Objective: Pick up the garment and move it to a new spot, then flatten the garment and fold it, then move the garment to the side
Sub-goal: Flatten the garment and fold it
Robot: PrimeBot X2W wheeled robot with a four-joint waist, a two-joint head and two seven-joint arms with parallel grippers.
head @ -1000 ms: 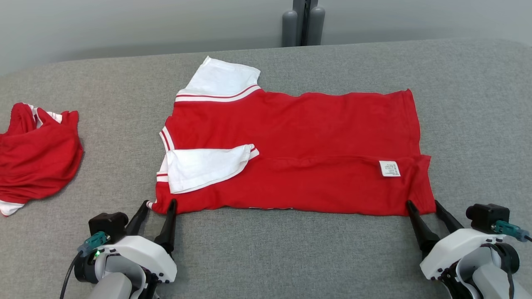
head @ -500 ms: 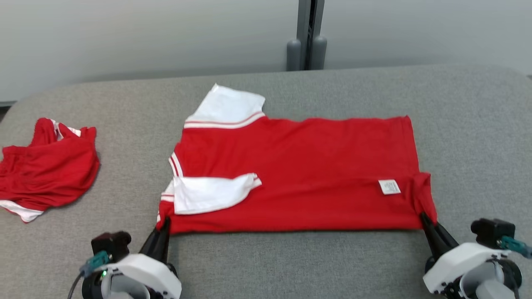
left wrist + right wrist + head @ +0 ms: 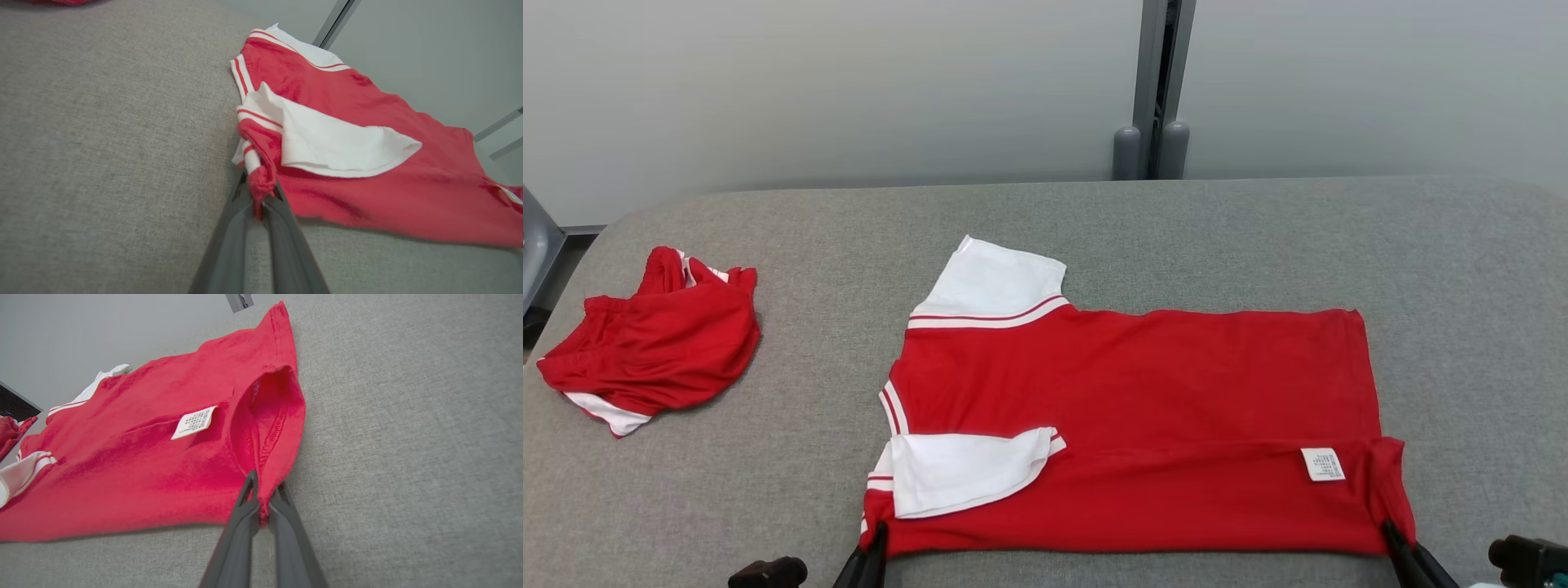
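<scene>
The garment [image 3: 1143,408] is a red shirt with white sleeves, lying flat on the grey table with its near edge folded over. One white sleeve [image 3: 968,469] lies on top; a white label [image 3: 1322,464] shows near the right hem. My left gripper [image 3: 876,537] is shut on the garment's near left corner [image 3: 261,179], where red cloth bunches between the fingers. At the near right corner [image 3: 269,486] my right gripper [image 3: 1390,535] is shut on the hem, which lifts into a small pocket.
A second red and white garment [image 3: 654,347] lies crumpled at the table's far left. The grey padded table [image 3: 1258,237] stretches wide behind and to the right of the shirt. A grey post [image 3: 1156,90] stands against the wall beyond the far edge.
Both grippers closed on the near corners of the garment, which were between open fingers a second ago. The head camera tilted up, so everything sits lower in the picture.
</scene>
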